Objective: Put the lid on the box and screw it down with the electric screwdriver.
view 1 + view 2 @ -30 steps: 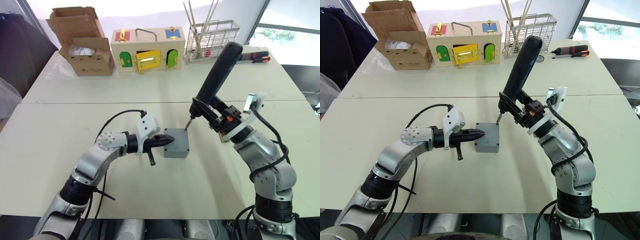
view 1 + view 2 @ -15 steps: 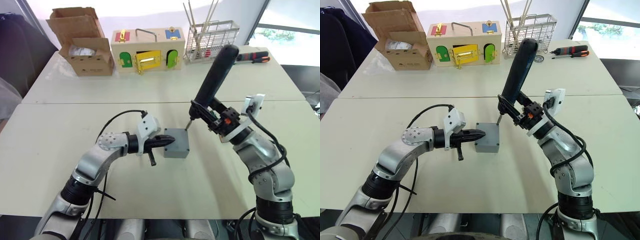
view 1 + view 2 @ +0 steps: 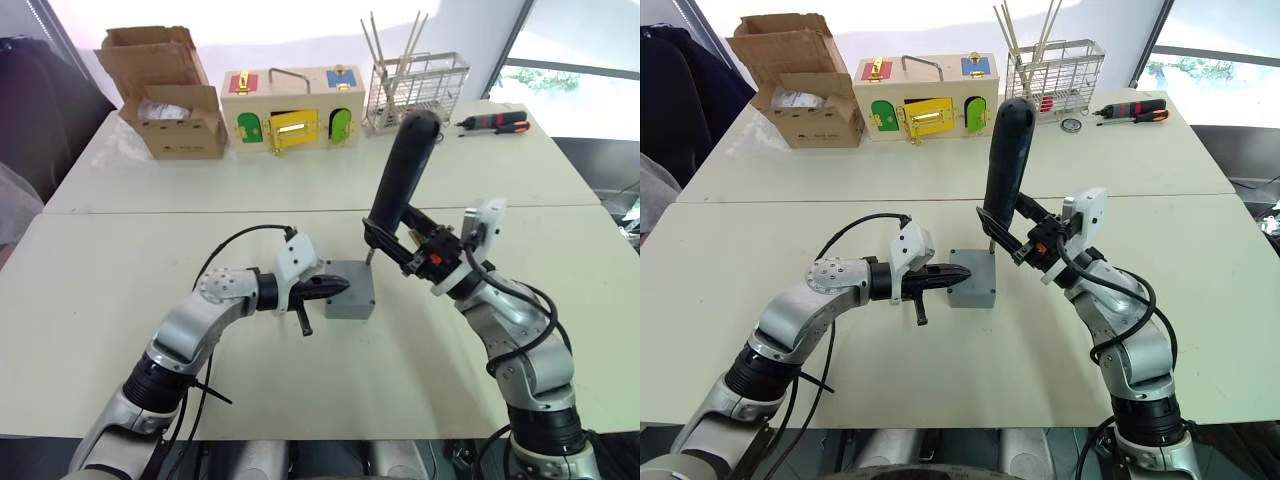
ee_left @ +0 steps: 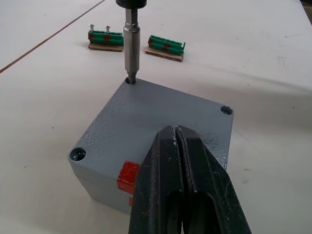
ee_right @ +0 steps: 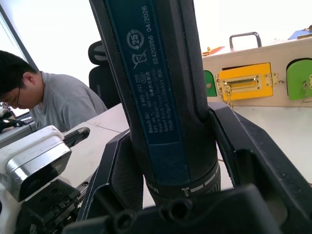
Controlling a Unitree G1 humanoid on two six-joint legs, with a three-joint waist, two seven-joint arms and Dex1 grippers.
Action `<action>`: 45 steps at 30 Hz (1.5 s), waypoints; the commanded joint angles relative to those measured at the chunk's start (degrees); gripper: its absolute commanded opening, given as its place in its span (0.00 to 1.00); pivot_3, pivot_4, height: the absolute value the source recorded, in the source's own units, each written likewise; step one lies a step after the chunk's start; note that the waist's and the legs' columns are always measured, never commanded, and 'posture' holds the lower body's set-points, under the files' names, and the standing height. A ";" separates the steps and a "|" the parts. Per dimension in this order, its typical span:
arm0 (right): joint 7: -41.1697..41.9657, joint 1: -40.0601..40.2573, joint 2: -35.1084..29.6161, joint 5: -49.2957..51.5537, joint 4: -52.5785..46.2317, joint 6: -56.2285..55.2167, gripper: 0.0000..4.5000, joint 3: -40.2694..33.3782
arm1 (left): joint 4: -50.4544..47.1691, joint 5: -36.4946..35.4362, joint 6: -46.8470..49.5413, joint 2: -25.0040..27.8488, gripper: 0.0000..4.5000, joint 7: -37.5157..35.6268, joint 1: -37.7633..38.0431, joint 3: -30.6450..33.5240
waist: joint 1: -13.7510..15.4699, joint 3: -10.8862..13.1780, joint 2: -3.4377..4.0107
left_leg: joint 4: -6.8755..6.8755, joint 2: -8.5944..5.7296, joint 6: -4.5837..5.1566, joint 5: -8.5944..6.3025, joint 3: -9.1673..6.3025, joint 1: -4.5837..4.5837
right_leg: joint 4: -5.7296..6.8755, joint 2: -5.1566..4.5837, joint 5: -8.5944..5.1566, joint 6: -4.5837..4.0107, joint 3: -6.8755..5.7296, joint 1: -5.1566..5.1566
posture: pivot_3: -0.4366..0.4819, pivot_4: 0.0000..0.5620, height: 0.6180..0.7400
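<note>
The lid (image 4: 161, 122) is seated on the box (image 3: 345, 291), which sits on the near table (image 3: 90, 300) between the two grippers. Against the picture of a second ago, the screwdriver (image 3: 396, 182) is stood more upright, its top now swung less far to the right, while its bit is kept in the same far corner hole of the lid; the box and the left gripper (image 3: 335, 288) are found unmoved on the table, though the whole view has shifted slightly. The lid is a flat square of grey plastic with a fine pebbled texture, rounded edges and a round recessed hole at each visible corner; a small red patch is seen on the box's side just below the lid's edge. The bit is a slim hexagonal steel shaft. The screwdriver's body is a thick black cylinder with a dark blue label strip, and it is clamped between the black fingers of the right gripper (image 5: 170, 161). The left gripper's fingers are pressed together, with nothing between them, their tips reaching over the top of the lid, near its middle. Beyond the box, two short green terminal strips (image 4: 165, 46) are seen lying on the white table. On the far table are set a cardboard carton (image 3: 170, 95), a wooden box with coloured doors (image 3: 290, 110), a wire basket (image 3: 415, 90) and a red-and-black hand screwdriver (image 3: 492, 122).
</note>
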 commanded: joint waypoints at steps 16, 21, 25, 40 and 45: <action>0.80 2.11 0.79 -3.38 6.61 2.29 0.42 5.59 | -1.14 0.36 0.00 0.14 0.00 -0.21 0.47 -0.11 | 0.14 -0.28 -0.17 | -0.14 0.03 0.51 -0.34 -0.04 0.78 | -0.23 0.02 -0.06 -0.05 -0.02 0.82 | 0.48 0.27 0.92; 0.92 2.71 0.57 -3.94 6.98 2.18 0.42 5.81 | -1.20 0.38 0.11 0.09 0.00 -0.03 0.58 -0.10 | 0.14 -0.40 -0.21 | -0.14 0.04 0.51 -0.34 -0.05 0.78 | -0.24 0.02 -0.07 -0.05 -0.02 0.83 | 0.48 0.27 0.92; 0.28 2.41 0.60 -5.06 8.16 2.40 0.42 6.08 | -1.08 0.45 0.04 -0.01 0.00 0.01 0.58 -0.19 | 0.15 -0.59 -0.30 | -0.14 0.04 0.51 -0.35 -0.06 0.78 | -0.25 0.02 -0.07 -0.05 -0.03 0.83 | 0.48 0.27 0.92; -0.91 4.06 2.13 -4.76 10.16 0.56 0.42 3.89 | -0.52 1.14 0.18 -0.33 0.00 -0.18 1.01 -0.33 | 0.30 -0.98 -0.52 | -0.71 0.07 0.61 -0.42 -0.16 1.68 | -1.15 0.01 -0.09 -0.06 -0.11 1.84 | 0.48 0.27 0.92; -1.09 3.75 4.80 -2.09 8.56 -1.69 0.42 2.11 | 0.45 2.15 -0.05 0.16 0.00 -0.78 1.48 -1.19 | 0.26 -0.97 -0.50 | -0.75 0.10 0.61 -0.41 -0.16 1.65 | -1.14 0.01 -0.09 -0.06 -0.09 1.83 | 0.48 0.27 0.92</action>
